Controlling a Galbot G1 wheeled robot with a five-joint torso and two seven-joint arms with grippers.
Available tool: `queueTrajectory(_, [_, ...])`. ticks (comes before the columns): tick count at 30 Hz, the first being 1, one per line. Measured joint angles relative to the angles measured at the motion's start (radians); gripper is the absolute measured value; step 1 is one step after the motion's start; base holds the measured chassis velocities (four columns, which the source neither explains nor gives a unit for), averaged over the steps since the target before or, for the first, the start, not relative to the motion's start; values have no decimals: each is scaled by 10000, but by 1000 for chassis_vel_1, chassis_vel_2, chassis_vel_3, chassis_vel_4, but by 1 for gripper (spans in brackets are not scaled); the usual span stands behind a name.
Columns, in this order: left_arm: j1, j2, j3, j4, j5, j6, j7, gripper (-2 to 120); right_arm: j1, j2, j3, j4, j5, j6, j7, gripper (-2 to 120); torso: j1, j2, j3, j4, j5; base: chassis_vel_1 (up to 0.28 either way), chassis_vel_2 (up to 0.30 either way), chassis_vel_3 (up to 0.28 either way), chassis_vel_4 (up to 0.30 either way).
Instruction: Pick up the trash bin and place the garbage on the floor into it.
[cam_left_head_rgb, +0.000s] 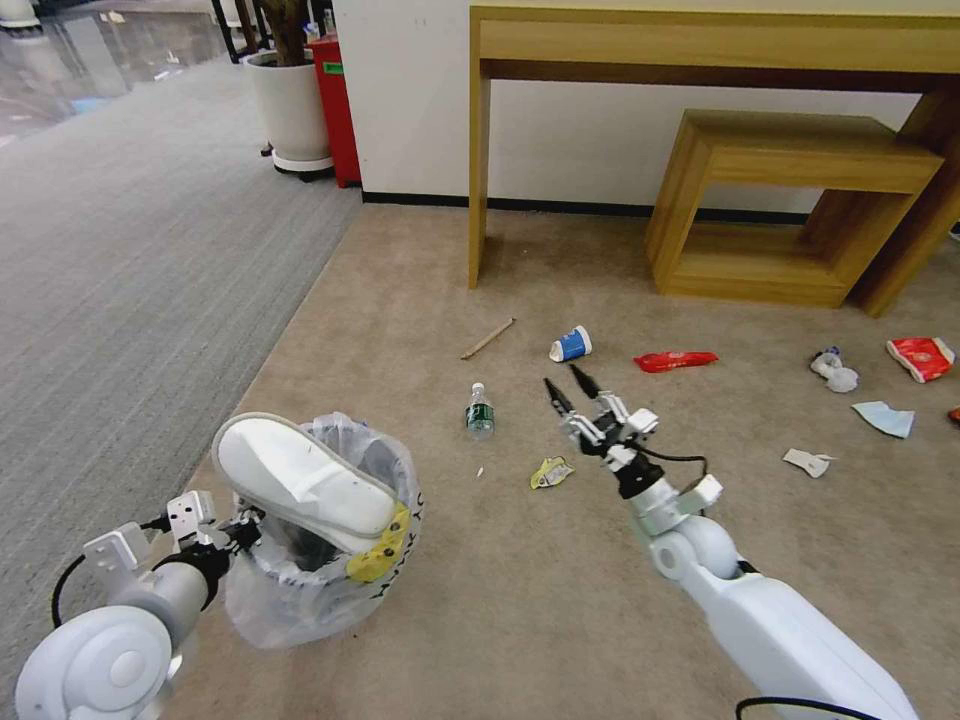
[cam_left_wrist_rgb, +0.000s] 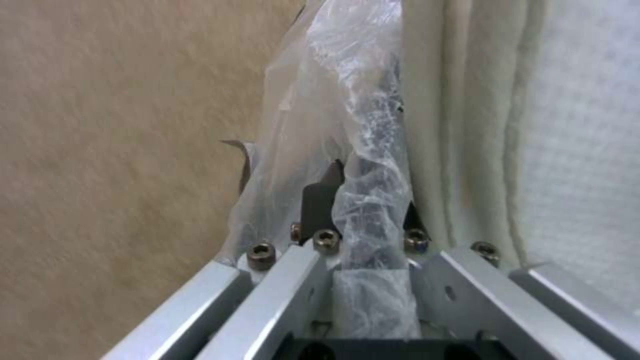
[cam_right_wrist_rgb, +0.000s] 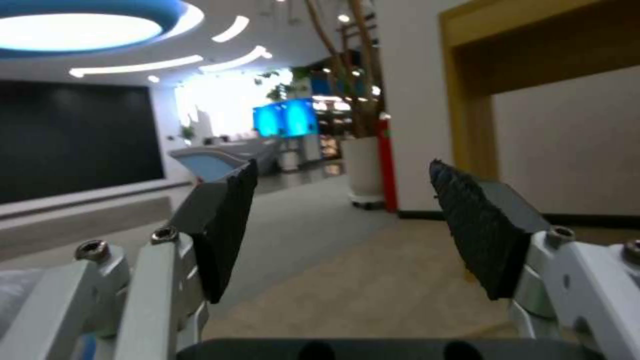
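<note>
The small round bag-lined trash bin is gripped at its rim by the clenched left claw; the overhanging white slipper could be tipped out. The right claw is held spread above the beige carpet floor.

Tan floor w/ scattered garbage

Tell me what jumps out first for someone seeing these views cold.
A white slipper lies right side up across the mouth of the trash bin, whose bag-lined rim the left gripper clamps at the lower left. The right gripper hangs open above the beige floor, near a plastic bottle, a yellow wrapper and a paper cup.
</note>
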Motion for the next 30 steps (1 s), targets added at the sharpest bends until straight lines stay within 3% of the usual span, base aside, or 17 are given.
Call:
queueTrajectory(2, [-39,-14,57,-7,-879,149,-441,1,-470,-196,482,90,-127,-141,235,71,0,0,0,-4,2,0,0,0,0])
queueTrajectory(4, [-52,-35,93,23,-1027,180,-511,1,-683,-256,726,102,-182,-181,332,70,0,0,0,-5,0,0,0,0,0])
queueTrajectory(13, [30,-186,278,-186,-641,169,-367,1,-2070,-376,2213,-72,-651,-276,555,69,0,0,0,-5,3,0,0,0,0])
queueTrajectory(22, [201,-163,215,-420,-13,60,-7,1,-2741,-148,3202,-101,-2057,-662,2002,99,0,0,0,-4,-1,0,0,0,0])
queueTrajectory(30, [338,-282,199,-465,511,19,232,1,-2718,112,3524,-306,-3278,87,2293,100,0,0,0,-1,-3,0,0,0,0])
